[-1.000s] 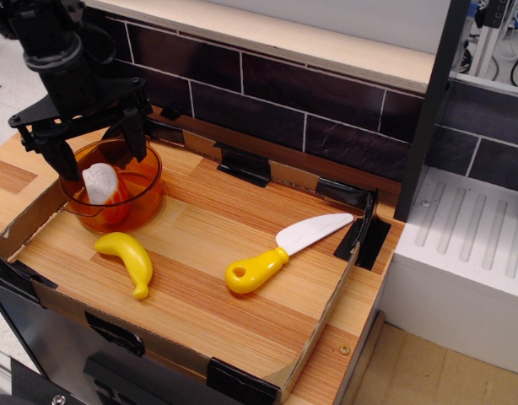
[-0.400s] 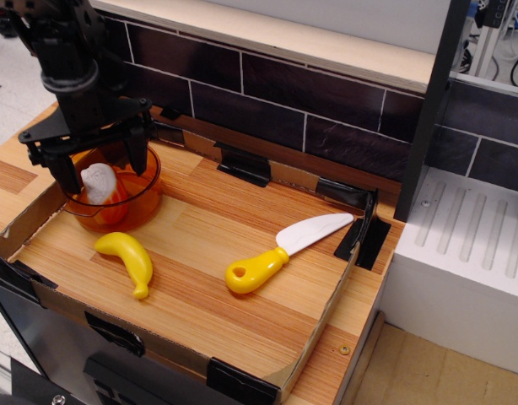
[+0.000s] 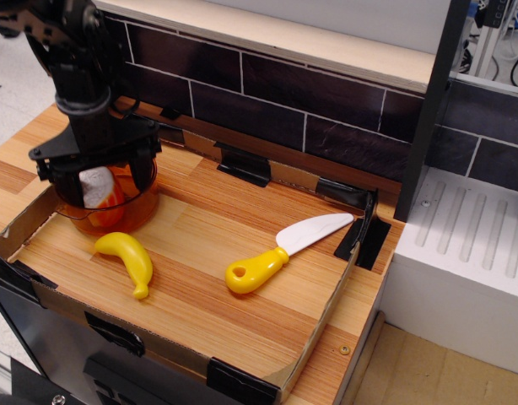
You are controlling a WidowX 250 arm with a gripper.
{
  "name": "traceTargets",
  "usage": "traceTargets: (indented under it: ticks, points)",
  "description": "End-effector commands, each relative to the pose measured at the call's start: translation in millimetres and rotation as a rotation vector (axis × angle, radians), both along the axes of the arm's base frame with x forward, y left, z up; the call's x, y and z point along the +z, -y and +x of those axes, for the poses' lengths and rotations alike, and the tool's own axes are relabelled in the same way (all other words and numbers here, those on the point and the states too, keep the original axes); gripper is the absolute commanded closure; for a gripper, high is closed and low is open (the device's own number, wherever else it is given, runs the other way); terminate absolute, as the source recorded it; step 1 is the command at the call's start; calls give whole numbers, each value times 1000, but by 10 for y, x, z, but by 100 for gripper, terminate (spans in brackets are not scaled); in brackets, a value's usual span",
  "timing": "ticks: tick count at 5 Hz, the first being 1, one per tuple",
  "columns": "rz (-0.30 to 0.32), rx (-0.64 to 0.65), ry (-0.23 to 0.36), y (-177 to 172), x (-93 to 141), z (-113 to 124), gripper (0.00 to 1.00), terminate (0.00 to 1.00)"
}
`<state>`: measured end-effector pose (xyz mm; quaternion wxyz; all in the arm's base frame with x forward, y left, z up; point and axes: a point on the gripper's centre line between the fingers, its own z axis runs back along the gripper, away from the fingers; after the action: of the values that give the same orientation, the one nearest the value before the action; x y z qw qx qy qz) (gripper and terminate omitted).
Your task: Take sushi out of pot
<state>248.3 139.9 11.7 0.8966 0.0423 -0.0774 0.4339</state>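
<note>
Sushi (image 3: 97, 187) sat inside the orange pot (image 3: 116, 211) at the counter's (image 3: 242, 312) back-left corner, gripper (image 3: 99, 173) lowered over it, jaws spread wide on either side, nothing gripped. Looked light, rigid, smooth plastic, likely slippery; best pinched across the white rice flanks

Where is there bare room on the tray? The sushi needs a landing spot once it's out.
Free: the wood between the pot and the knife, and the front strip below the banana. Crowded: the left corner, where the gripper straddles the sushi.
</note>
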Motion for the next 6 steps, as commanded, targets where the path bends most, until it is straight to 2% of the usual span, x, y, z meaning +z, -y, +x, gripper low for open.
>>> traceTargets:
  ticks: [1, 3, 4, 5, 6]
  points:
    - [4, -21, 31, 26, 47, 41, 100, 0]
    - [-11, -7, 58, -11, 231, 95, 100, 0]
    - [-36, -25, 78, 0, 481, 134, 100, 0]
    - [-42, -11, 202, 74, 882, 117, 100, 0]
    - [-94, -107, 200, 383, 1031, -26, 100, 0]
